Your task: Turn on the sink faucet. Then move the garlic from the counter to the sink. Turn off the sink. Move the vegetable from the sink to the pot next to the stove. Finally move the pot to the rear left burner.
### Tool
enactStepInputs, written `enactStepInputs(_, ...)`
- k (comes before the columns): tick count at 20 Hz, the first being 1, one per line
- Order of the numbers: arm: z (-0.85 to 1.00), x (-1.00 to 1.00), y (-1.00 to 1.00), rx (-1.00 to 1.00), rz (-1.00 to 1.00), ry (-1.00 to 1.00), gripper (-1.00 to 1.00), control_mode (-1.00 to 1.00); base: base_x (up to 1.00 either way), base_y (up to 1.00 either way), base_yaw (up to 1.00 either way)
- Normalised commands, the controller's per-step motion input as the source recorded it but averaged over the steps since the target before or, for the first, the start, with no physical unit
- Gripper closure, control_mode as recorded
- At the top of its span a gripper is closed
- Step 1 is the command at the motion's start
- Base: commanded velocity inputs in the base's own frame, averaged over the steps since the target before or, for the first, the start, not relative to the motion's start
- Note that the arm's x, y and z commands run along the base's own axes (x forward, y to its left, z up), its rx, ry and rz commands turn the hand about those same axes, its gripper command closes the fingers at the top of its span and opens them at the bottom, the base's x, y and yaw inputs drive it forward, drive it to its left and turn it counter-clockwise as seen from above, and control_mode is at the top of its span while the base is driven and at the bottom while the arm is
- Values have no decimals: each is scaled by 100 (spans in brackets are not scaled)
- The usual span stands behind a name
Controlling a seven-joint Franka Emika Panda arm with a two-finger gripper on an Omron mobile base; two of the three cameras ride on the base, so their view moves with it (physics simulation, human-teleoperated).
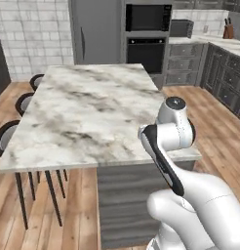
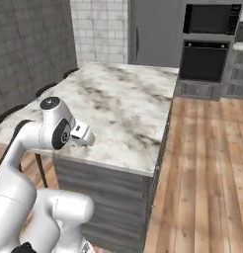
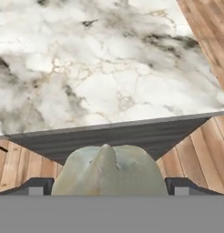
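Note:
The garlic (image 3: 109,170), a pale greenish-white bulb, sits large at the bottom of the hand view between two dark fingertips (image 3: 38,185). My gripper (image 3: 111,185) is shut on it, its jaws wide around the bulb. The bulb hangs in the air by the near edge of the marble island (image 3: 109,82), with the grey island side and wood floor behind it. From the right base camera the white hand (image 2: 83,136) hovers just over the island's near edge (image 2: 94,158). The sink, faucet, pot and stove are out of view.
The marble island (image 1: 92,107) stretches ahead, with dark stools (image 1: 5,136) along its left side. A fridge (image 1: 95,29) and wall ovens (image 1: 146,49) stand behind it. Grey cabinets and a counter with a knife block (image 1: 229,30) run at the far right.

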Motion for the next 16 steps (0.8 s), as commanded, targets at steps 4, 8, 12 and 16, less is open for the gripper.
enactStepInputs(4, 0, 0, 0, 0, 0, 0, 100, 100, 0, -69, -41)
enactStepInputs(8, 0, 0, 0, 0, 0, 0, 100, 100, 0, -67, -41)
enactStepInputs(12, 0, 0, 0, 0, 0, 0, 100, 100, 0, -61, -42)
enactStepInputs(16, 0, 0, 0, 0, 0, 0, 100, 100, 11, -49, -43)
